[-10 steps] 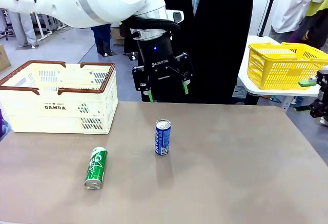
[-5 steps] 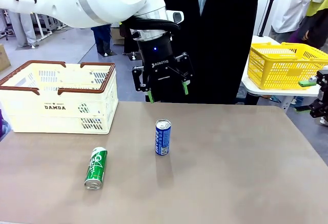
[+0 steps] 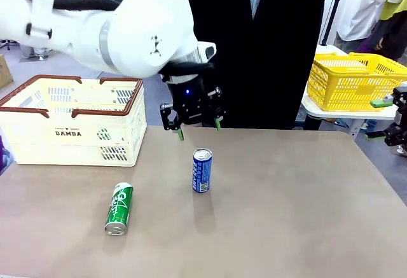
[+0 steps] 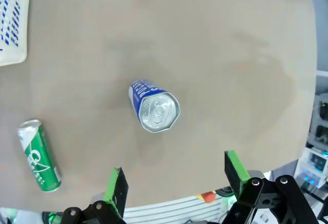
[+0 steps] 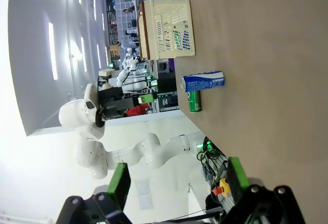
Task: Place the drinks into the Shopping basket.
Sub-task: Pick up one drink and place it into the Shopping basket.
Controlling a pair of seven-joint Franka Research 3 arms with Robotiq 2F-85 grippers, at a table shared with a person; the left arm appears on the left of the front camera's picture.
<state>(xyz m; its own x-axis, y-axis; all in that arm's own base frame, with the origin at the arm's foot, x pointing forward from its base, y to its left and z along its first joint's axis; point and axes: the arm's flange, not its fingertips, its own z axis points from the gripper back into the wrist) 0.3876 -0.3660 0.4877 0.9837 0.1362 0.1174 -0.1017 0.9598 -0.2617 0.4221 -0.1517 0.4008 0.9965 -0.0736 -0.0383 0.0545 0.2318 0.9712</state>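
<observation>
Just far of the blue can [image 3: 202,171], your left gripper [image 3: 199,130] hangs open, empty; drop off-centre and a finger could topple it

A blue can [image 3: 202,170] stands upright and a green can [image 3: 119,208] lies on its side nearby — 2 drinks, both outside the cream, brown-rimmed Shopping basket [image 3: 38,143].
</observation>
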